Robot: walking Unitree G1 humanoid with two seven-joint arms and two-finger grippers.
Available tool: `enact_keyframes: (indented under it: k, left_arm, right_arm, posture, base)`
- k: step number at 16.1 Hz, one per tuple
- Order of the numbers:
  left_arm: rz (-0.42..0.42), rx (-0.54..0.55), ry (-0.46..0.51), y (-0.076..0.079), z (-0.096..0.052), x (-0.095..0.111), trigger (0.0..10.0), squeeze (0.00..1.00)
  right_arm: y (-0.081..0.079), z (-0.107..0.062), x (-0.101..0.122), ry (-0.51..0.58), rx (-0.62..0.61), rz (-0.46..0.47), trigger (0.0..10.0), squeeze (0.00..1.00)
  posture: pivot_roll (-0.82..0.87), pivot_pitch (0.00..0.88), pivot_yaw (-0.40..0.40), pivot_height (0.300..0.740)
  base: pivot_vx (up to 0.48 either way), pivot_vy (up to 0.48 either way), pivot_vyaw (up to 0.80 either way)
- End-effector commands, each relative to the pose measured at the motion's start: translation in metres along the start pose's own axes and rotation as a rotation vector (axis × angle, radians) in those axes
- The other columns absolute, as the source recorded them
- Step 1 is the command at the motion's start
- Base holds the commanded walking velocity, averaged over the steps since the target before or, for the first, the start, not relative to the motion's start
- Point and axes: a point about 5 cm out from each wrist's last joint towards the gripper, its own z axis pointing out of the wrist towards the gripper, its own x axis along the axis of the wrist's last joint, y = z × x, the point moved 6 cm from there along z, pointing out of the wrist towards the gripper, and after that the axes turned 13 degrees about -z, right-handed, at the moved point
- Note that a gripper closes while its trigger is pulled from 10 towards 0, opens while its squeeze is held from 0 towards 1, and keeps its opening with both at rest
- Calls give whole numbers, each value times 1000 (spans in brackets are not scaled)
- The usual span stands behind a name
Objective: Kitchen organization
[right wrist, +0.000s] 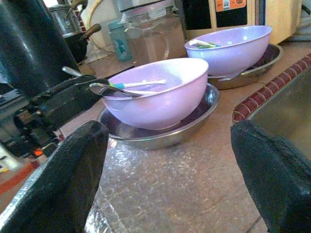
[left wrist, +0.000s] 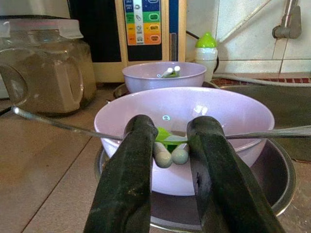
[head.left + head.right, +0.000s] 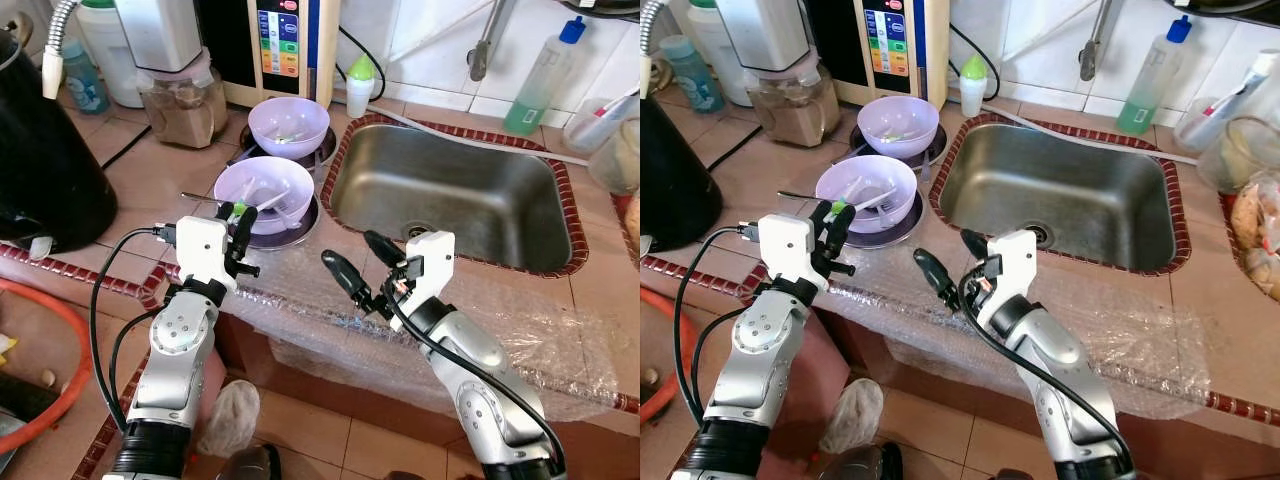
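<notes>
Between the left gripper's (image 3: 236,214) narrowly parted fingers (image 2: 129,179) lie the pale ends of two green-handled utensils (image 2: 170,151), which jut over the rim of the near bowl (image 3: 262,190); whether the fingers press them cannot be told. This lilac bowl sits in a steel dish (image 2: 277,170) just ahead of the gripper, with a thin metal rod (image 2: 53,124) lying across its rim. Beyond it stands a second bowl (image 3: 288,122), also holding utensils. To the right, the right gripper (image 3: 362,258) hovers over bubble wrap (image 3: 540,335) at the counter edge, fingers spread wide and holding nothing. Past that gripper lies the sink (image 3: 450,195). A lidded jar (image 2: 46,68) stands beyond the left gripper, beside the bowls.
</notes>
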Motion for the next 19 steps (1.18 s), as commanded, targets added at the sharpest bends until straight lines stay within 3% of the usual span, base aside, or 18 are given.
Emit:
enact_keyframes:
  k: [1,7,11,14,15,16,17,18,19]
  left_arm:
    - [4,1,27,0,2,9,0,0]
    - [13,-25,77,6,5,26,0,0]
    - [34,-75,161,16,12,56,0,0]
    - [54,-130,228,28,18,81,0,0]
    - [49,-185,247,40,25,92,0,0]
    - [49,-206,249,45,27,94,0,0]
    - [63,-319,231,68,31,91,0,0]
    - [69,-394,224,84,32,88,0,0]
    - [69,-407,224,89,33,87,0,0]
  right_arm:
    - [9,0,-1,-3,-41,10,10000,0]
    - [12,3,-2,3,-67,20,10000,0]
    - [53,4,7,24,-283,-112,10000,0]
    - [92,-5,5,-9,-493,-114,10000,0]
    - [104,-4,3,0,-534,-11,10000,0]
    - [106,-2,3,11,-533,35,10000,0]
    - [109,3,10,70,-529,155,10000,0]
    - [102,11,19,131,-457,301,10000,0]
    - [98,14,25,172,-413,374,10000,0]
  posture:
    - [-7,45,7,740]
    - [-1,38,14,740]
    - [8,20,16,740]
    - [8,12,12,740]
    - [7,9,9,740]
    - [7,9,9,740]
    - [5,8,6,740]
    - [-2,7,8,740]
    - [-4,7,9,740]
  base:
    - [0,0,0]
    - [0,0,0]
    - [0,0,0]
    - [0,0,0]
    - [0,0,0]
    - [0,0,0]
    - [0,0,0]
    - [0,0,0]
    - [0,0,0]
